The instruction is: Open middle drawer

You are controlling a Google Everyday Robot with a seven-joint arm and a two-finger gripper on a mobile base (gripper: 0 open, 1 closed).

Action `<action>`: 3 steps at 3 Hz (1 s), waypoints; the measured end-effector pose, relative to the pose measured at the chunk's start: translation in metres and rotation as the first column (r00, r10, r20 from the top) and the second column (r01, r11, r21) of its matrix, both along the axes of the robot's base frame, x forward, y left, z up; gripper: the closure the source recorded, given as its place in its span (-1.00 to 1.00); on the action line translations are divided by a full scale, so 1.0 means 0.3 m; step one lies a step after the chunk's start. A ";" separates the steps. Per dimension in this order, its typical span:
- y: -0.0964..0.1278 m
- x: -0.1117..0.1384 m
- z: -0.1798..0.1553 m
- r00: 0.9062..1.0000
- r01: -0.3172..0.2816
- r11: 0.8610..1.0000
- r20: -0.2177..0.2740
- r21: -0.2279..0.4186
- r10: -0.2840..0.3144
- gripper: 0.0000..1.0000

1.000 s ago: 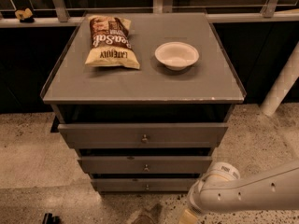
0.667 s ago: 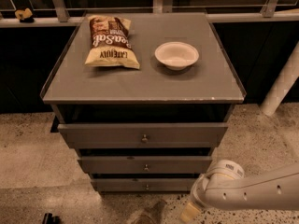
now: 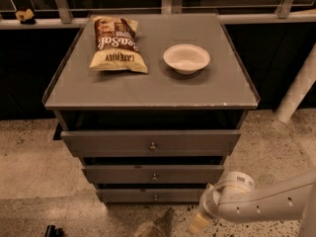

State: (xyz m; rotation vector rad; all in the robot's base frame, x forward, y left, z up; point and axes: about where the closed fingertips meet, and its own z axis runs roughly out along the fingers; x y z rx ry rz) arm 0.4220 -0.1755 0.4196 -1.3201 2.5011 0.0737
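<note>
- Camera view: looks down on a grey cabinet (image 3: 148,90) at centre frame, set on a speckled floor (image 3: 29,167).
- Noted on the cabinet top, upper left: a chip bag (image 3: 117,44), lying flat, print upside down to the camera.
- Noted to the right of the bag, well apart from it: a white bowl (image 3: 186,58), upright.
- Counted three grey flat drawer fronts stacked below the top, each with one small round metal knob at its centre and a dark gap above it.
- Top drawer (image 3: 108,143): widest and tallest front, just under the cabinet top.
- Middle drawer (image 3: 118,174): located at lower centre of frame, between the top and bottom fronts; its knob (image 3: 154,177) bare, nothing touching it.
- Bottom drawer (image 3: 128,195): narrowest front, lowest of the three, close to the floor.
- Arm (image 3: 261,204): pale, entering from the lower right edge and reaching leftward, low in the frame.
- Gripper (image 3: 198,223): at bottom of frame, right of centre, below and to the right of the bottom drawer, clear of all three knobs; nothing seen in its grasp; whether open or closed cannot be told.
- White post (image 3: 296,90): leaning at the right edge, behind the cabinet.
- Small pale object (image 3: 24,15): on the ledge at upper left.
</note>
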 end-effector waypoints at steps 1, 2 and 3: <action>0.078 -0.048 -0.090 0.990 -0.137 0.990 -0.028 0.045 0.139 -1.00; 0.095 -0.034 -0.084 0.988 -0.153 0.987 -0.016 0.055 0.154 -1.00; 0.086 -0.011 -0.066 0.986 -0.165 0.985 0.006 0.039 0.165 -1.00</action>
